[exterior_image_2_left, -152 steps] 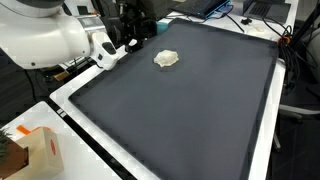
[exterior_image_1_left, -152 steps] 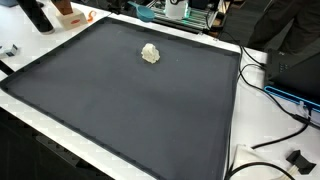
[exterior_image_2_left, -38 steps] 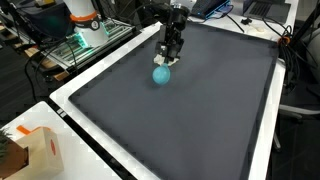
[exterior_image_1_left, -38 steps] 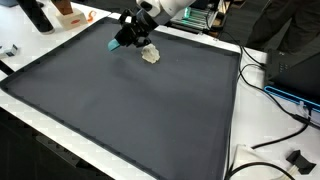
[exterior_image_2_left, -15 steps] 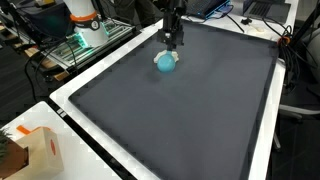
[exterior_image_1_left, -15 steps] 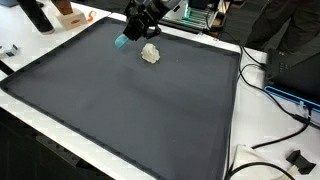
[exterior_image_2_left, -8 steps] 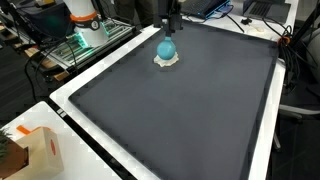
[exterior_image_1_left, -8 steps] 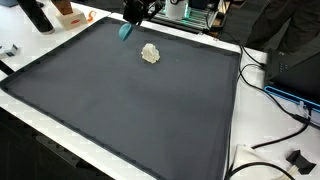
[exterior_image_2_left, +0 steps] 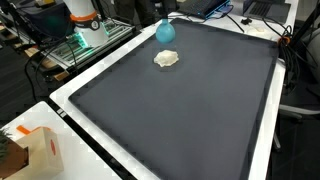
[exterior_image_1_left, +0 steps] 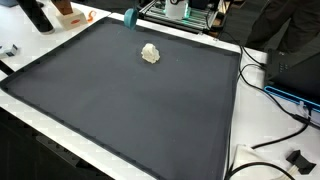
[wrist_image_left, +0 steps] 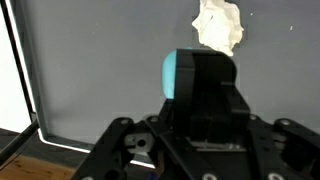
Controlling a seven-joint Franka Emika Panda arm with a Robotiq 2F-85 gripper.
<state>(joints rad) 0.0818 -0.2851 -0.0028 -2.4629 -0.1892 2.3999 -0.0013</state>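
**Q:** Where is the teal object [exterior_image_2_left: 165, 32], and what holds it?

**A:** It hangs in the air over the far end of the dark mat [exterior_image_2_left: 180, 120]. The hand [wrist_image_left: 195, 82] is closed on it, and the wrist view shows one black finger across its face.

**Q:** What lies nearest?

**A:** A white crumpled lump [exterior_image_2_left: 167, 59] rests on the mat close by, well below the object and not touching it. The mat covers the desk [exterior_image_1_left: 35, 40].

**Q:** Which step is this?

**A:** It is judged to be a carry: the object is off the surface and gripped. Any set-down calls for an unbroken grip until contact and a descent clear of the lump.
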